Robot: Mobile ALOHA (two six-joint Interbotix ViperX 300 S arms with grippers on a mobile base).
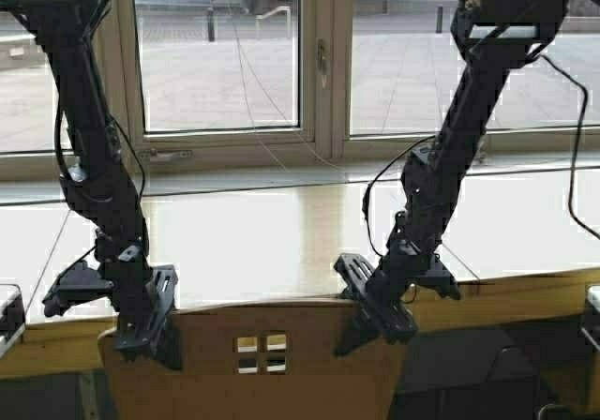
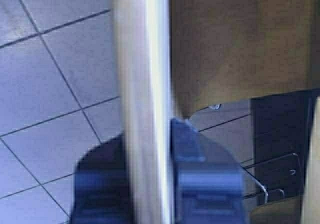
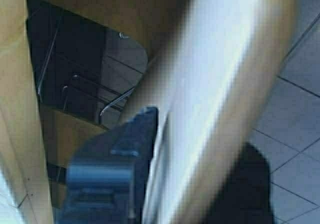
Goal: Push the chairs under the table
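Both grippers are holding the top of one chair at the bench.

The chair (image 1: pixel 258 359) is sitting right in front of the robot, its curved back just in front of the front edge of the bench (image 1: pixel 281 242). The left gripper (image 1: pixel 150 331) is clamped over the left end of the chair back, one finger on each side. The right gripper (image 1: pixel 375 322) is clamped over the right end the same way. The tiled floor (image 2: pixel 45 94) is showing below.

Window daylight glares off the table (image 1: pixel 281 242); wrist views blurred.
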